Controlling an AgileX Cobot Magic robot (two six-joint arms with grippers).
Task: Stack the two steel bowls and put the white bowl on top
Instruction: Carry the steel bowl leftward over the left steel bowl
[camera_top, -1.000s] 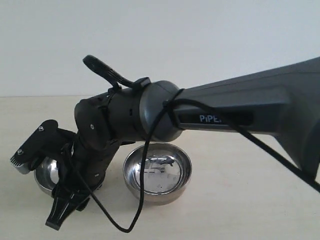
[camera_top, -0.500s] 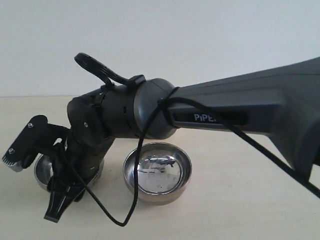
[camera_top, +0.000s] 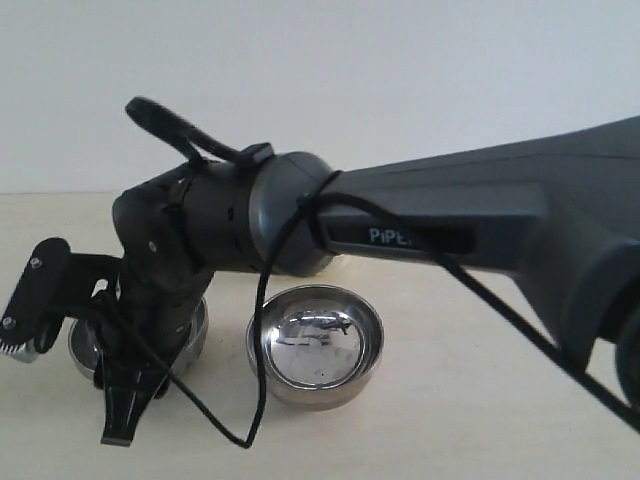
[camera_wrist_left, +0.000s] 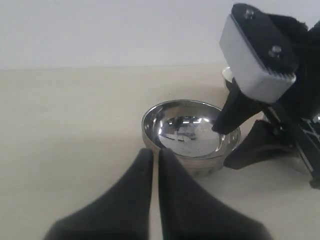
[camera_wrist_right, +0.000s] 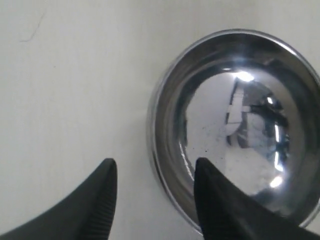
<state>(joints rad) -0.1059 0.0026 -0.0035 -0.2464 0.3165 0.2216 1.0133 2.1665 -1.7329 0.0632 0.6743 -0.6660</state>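
Two steel bowls sit upright on the pale counter (camera_top: 500, 400), side by side and a little apart, not stacked. The right arm (camera_top: 480, 230) reaches across from the right of the exterior view, a black cable (camera_top: 262, 340) looped around its wrist. It carries the right claw (camera_top: 68, 385) down at the left steel bowl (camera_top: 82, 352), much of which is hidden behind the wrist. The middle steel bowl (camera_top: 315, 345) stands clear of both claws, its mirror-like inside facing up. The right wrist view shows the right claw (camera_wrist_right: 152, 167) part open, straddling the rim of the left steel bowl (camera_wrist_right: 235, 130). One finger hangs over the bowl's hollow and the other over the bare counter (camera_wrist_right: 70, 80) outside it. The outer finger does not touch the metal; whether the one over the hollow does cannot be told. In the left wrist view the left claw (camera_wrist_left: 155, 155) has its two dark fingers pressed together with nothing between them. It is well above the counter (camera_wrist_left: 65, 125), and its tips point at the near wall of the left steel bowl (camera_wrist_left: 187, 132), short of it. On the bowl's far side, the right claw (camera_wrist_left: 240, 95) shows two dark fingertips near the rim and its grey wrist camera above.
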